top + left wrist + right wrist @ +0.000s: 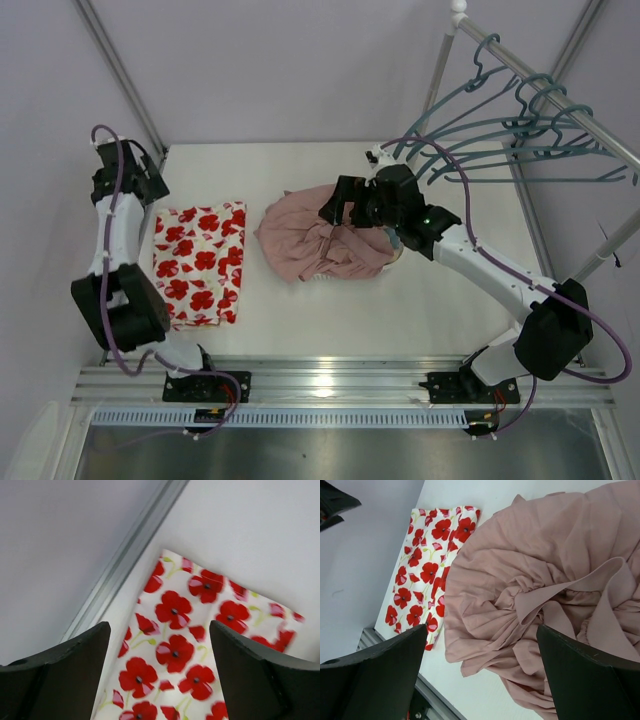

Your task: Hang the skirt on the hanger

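Skirt [199,262] lies flat on the table [420,300], left side, folded to a rough rectangle, its left edge close to the table's edge and the metal frame rail there. Red flowers on white show clearly in both wrist views. Left gripper [148,190] hovers over the skirt's far-left corner; in the left wrist view its fingers stand well apart [159,630], nothing between them, the cloth [185,655] below. No contact with the skirt can be made out. Plain dusty-pink garment [320,240] sits bunched in a heap mid-table, just right of the skirt, a narrow strip of bare table between the two. Right gripper [340,208] hangs above that heap, fingers spread wide [482,627], holding nothing; the pink folds [545,580] fill most of its view, the skirt [427,565] beyond to the left. Teal-grey hangers [520,130], several alike, hang by their hooks from a slanted rail [575,105] at far right, well apart from the skirt. Skirt not on any hanger.
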Tool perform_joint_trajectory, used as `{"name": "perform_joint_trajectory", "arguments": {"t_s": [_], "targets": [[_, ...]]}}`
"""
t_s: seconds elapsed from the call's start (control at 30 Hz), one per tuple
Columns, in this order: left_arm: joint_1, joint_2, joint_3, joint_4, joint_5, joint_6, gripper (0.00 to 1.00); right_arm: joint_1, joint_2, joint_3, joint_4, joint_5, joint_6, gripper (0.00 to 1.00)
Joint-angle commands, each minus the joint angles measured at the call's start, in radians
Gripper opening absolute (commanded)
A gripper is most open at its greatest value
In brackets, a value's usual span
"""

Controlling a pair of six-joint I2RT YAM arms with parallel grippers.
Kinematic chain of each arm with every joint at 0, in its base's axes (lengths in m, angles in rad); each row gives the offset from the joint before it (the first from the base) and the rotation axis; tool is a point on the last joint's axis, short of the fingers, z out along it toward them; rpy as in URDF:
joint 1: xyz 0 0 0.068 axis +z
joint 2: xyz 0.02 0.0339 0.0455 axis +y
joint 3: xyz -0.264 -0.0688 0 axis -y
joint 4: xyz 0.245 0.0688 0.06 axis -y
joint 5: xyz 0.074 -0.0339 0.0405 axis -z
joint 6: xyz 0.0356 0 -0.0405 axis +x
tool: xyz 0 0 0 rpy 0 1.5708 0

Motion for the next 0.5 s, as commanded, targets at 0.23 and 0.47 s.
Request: {"name": "perform_joint_trajectory", "arguments": {"t_s": [0.23, 0.47], "targets": [[-0.243, -0.602, -0.575, 0.081, 0.052, -0.338, 0.76, 0.138, -0.029, 0.011, -0.016, 0.012, -0.024, 0.99], [-0.367, -0.75, -0.865, 0.156, 0.038, -0.593, 0.65, 0.214, -0.075, -0.035, -0.033, 0.058, 0.007, 0.99]]}}
